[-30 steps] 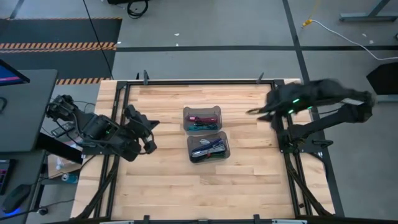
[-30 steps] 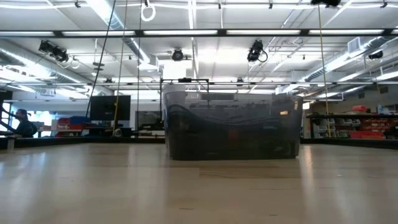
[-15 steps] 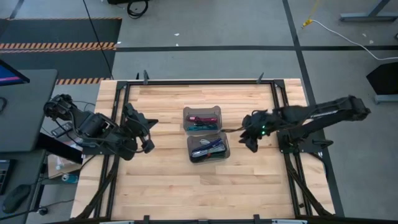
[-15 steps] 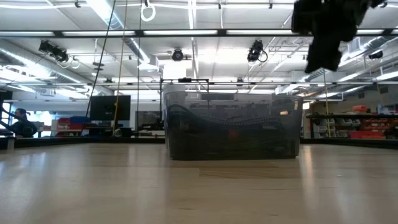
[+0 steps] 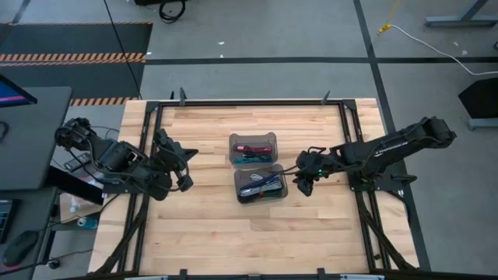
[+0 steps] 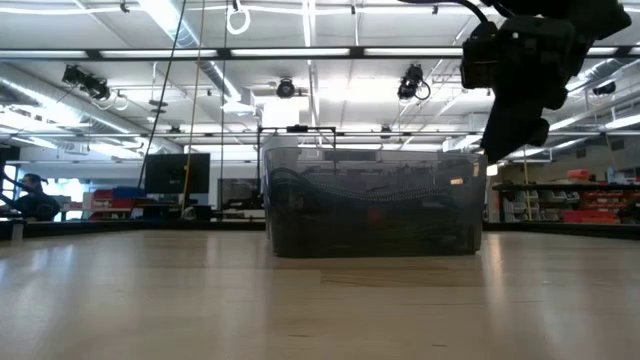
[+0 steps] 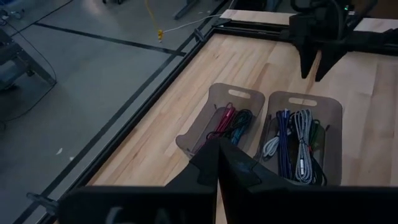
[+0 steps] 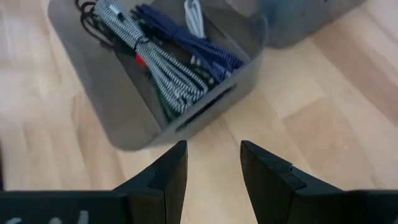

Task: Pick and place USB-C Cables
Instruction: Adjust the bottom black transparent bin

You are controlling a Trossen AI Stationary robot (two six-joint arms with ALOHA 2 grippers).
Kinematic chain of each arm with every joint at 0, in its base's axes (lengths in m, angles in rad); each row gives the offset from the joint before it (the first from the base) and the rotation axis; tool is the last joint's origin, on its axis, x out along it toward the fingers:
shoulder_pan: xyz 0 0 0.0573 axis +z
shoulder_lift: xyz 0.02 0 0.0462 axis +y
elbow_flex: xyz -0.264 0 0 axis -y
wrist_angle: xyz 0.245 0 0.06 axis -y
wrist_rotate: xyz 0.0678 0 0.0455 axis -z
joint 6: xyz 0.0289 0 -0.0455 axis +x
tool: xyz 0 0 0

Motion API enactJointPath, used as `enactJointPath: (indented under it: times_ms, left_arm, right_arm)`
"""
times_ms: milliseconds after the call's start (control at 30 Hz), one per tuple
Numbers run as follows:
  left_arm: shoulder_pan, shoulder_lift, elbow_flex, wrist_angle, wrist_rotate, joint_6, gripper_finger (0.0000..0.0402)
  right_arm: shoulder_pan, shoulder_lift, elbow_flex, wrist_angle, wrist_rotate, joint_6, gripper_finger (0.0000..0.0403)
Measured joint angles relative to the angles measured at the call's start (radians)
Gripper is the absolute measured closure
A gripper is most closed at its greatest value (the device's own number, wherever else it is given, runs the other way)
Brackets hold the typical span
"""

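Two translucent grey bins stand side by side mid-table. The far bin (image 5: pixel 252 148) holds a maroon cable (image 7: pixel 221 121) and a teal cable (image 7: pixel 240 121). The near bin (image 5: pixel 261 185) holds several bundled USB-C cables, among them a grey braided one (image 8: pixel 146 53), a purple-blue one (image 8: pixel 186 40) and a white one (image 8: pixel 194 15). My right gripper (image 5: pixel 299 187) hangs open, slanting down, over bare table just outside the near bin's right end wall (image 8: pixel 205 109), with nothing between its fingers (image 8: pixel 213 152). My left gripper (image 5: pixel 185 167) waits shut at the table's left, raised (image 7: pixel 217 158).
A black frame rail (image 5: pixel 249 102) runs round the wooden table top. Bare wood lies left, right and near of the bins. In the low view the right gripper (image 6: pixel 512 110) hangs above and to the right of the bin (image 6: pixel 375 205). A white cord (image 5: pixel 424 43) lies on the floor beyond.
My right gripper has come down from high over the table's far right, swinging toward the near edge and left to the near bin's right end, rolling as it went. Its fingers stay open. The bins and cables have not moved.
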Motion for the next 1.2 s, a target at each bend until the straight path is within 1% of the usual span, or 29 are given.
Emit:
enactJointPath:
  times_ms: [100, 267, 500, 733, 1200]
  left_arm:
    - [0.0, 0.0, 0.0, 0.0, 0.004, 0.0, 0.0393]
    - [0.0, 0.0, 0.0, 0.0, 0.017, 0.0, 0.0393]
    - [0.0, 0.0, 0.0, 0.003, 0.019, 0.015, 0.0393]
    - [0.0, 0.0, 0.0, 0.004, 0.019, 0.016, 0.0393]
    - [0.0, 0.001, 0.0, 0.001, 0.02, 0.028, 0.0393]
  right_arm:
    - [0.009, 0.022, 0.0, 0.014, 0.031, -0.001, 0.0247]
    - [0.019, 0.052, 0.0, -0.001, 0.037, 0.0, 0.0247]
    - [0.031, 0.118, 0.0, 0.015, 0.083, 0.011, 0.0247]
    - [0.03, 0.17, 0.0, 0.108, 0.083, 0.012, 0.0247]
    - [0.03, 0.203, 0.001, 0.235, 0.129, 0.057, 0.0247]
